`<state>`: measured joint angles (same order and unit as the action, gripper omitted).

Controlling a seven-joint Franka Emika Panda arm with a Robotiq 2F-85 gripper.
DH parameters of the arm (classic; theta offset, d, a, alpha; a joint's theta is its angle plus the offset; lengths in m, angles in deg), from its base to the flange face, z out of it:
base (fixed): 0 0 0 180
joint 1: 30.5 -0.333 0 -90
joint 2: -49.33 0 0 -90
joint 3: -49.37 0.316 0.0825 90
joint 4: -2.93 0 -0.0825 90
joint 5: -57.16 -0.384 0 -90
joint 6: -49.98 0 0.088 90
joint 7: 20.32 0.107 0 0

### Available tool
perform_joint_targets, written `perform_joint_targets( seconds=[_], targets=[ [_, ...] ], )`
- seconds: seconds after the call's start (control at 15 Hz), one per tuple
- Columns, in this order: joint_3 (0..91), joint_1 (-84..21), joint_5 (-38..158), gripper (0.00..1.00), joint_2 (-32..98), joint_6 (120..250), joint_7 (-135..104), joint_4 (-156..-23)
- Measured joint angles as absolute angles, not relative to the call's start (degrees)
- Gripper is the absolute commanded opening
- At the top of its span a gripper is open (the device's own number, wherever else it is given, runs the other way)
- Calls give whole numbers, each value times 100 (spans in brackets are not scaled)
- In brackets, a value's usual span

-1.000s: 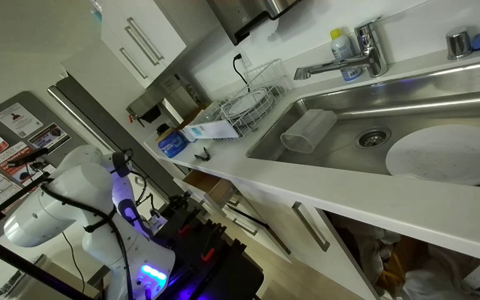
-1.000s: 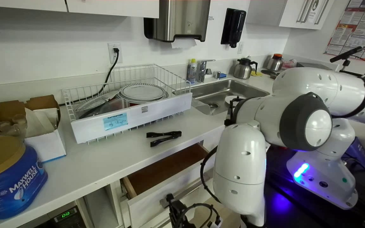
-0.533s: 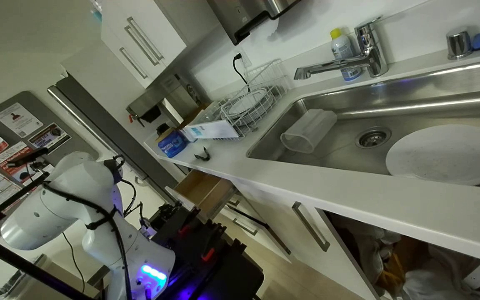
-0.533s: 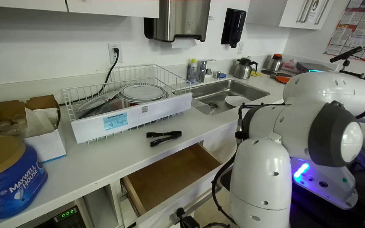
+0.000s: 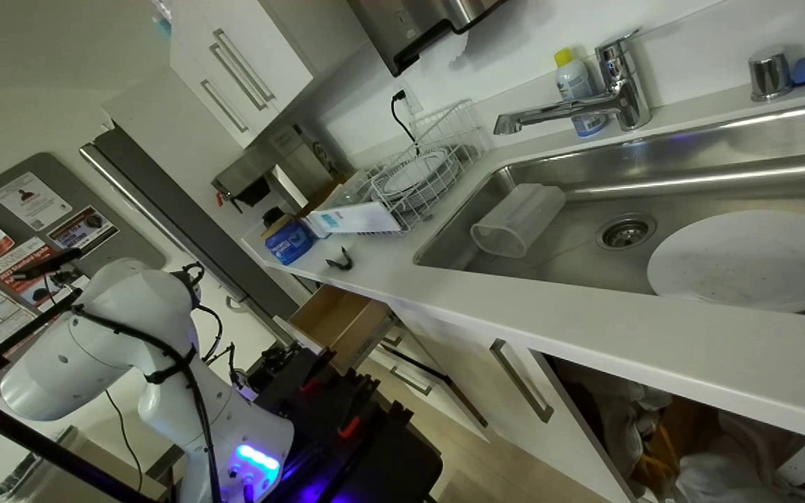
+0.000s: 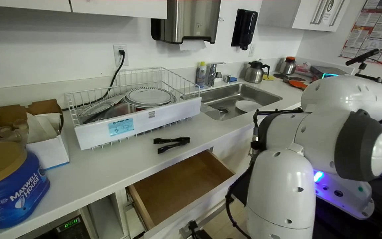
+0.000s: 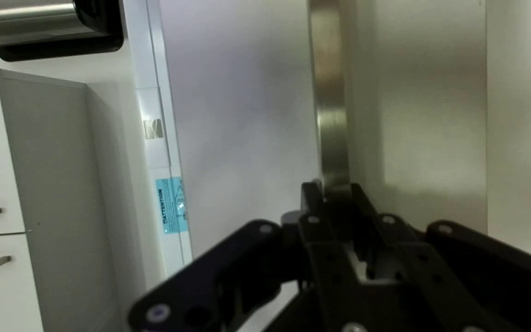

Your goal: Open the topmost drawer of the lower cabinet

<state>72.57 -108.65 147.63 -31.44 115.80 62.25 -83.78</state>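
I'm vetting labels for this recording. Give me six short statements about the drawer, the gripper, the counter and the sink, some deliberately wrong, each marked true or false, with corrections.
1. The topmost drawer is pulled out, with the gripper at its bar handle. True.
2. The gripper stands wide open. False: its fingers are closed on the bar handle.
3. Black tongs lie on the counter beside the dish rack. True.
4. A translucent container and a white plate lie in the sink. True.
5. The dish rack is bare. False: plates are stacked in it.
6. The dish rack stands in the sink. False: it stands on the counter.
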Motion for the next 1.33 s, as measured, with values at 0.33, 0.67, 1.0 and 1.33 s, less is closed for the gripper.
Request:
perform_joint_targets(
  seconds=[0.33,0.67,1.0,1.33],
  targets=[
    [7344,-10839,14128,88,-2749,11577,6759,-9182],
    [7619,-10599,14234,100,-1666,12076,6901,-10402],
    [8050,-9959,14565,100,-231,13359,6880,-11706],
    [8843,-8577,15029,100,1266,15025,6610,-13117]
  ],
)
